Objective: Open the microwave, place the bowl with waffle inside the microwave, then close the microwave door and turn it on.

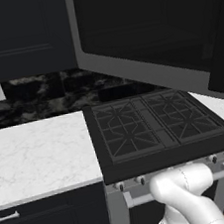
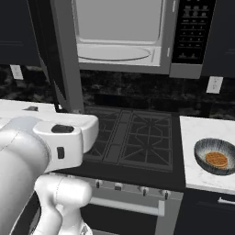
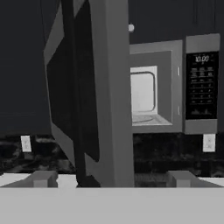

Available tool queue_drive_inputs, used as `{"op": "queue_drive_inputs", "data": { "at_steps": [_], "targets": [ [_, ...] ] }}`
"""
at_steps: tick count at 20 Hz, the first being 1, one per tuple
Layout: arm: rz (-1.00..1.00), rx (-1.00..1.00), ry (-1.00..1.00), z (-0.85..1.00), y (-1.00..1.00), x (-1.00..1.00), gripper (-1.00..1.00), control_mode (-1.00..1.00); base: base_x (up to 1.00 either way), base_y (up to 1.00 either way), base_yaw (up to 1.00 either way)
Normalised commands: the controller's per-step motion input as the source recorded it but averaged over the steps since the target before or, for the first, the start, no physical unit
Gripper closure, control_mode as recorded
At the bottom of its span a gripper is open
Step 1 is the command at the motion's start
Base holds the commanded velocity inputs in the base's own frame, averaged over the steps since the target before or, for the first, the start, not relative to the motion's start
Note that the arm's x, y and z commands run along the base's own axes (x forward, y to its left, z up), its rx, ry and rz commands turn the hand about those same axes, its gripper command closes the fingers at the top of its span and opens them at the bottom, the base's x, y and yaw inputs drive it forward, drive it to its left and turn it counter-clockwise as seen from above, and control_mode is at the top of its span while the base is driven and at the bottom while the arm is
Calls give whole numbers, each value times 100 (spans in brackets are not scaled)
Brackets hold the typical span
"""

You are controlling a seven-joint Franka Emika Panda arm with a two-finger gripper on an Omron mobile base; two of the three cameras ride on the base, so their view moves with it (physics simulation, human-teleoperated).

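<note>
Kitchen scene: dark cabinets, black marbled backsplash, white marble worktop (image 1: pixel 39 153) either side of a black gas stove (image 2: pixel 133 137), microwave (image 2: pixel 137 36) mounted above it.

Tool (image 3: pixel 112 183): in the hand view its two fingertips (image 3: pixel 42 179) sit well apart at the bottom edge with nothing between them, so it is spread and empty. It points at the edge of the microwave door (image 3: pixel 94 96), which stands just ahead of it and apart from it.

Door: swung wide on its left hinge. The right base view shows the light grey cavity and white turntable (image 2: pixel 114 53) fully exposed, nothing on it. Control panel (image 2: pixel 192 30) sits on the microwave's right; the display reads 10:00 in the hand view. In the left base view the door's dark glass hangs out over the stove, its black handle (image 1: pixel 221 64) at the right end.

Bowl (image 2: pixel 215 157): on the worktop to the right of the stove, upright, waffle (image 2: pixel 216 159) lying flat inside it. Well apart from the tool and below the cavity.

Progress, my read:
- Open the door: done.
- Bowl pickup: not started.
- Place on turntable, shut door, start: all left.

Next move likely means swinging the arm right, past the open door, down to the bowl rim. Door edge is close to the tool, so clearance there is the thing to watch.
</note>
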Motion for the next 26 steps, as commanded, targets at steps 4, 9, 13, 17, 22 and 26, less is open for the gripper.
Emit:
{"op": "queue_drive_inputs", "data": {
  "at_steps": [4,9,13,17,22,26],
  "targets": [
    [36,6,-11,0,-20,1,-100,-100,0,0,0],
    [32,1,-1,-5,-1,61,-100,-100,0,0,0],
    [37,0,1,-3,-8,83,-100,-100,0,0,0],
    [36,1,0,0,-5,-28,-100,-100,0,0,0],
    [37,2,0,0,0,-9,-100,-100,0,0,0],
    [29,0,2,0,0,58,-100,-100,0,0,0]
  ]
}}
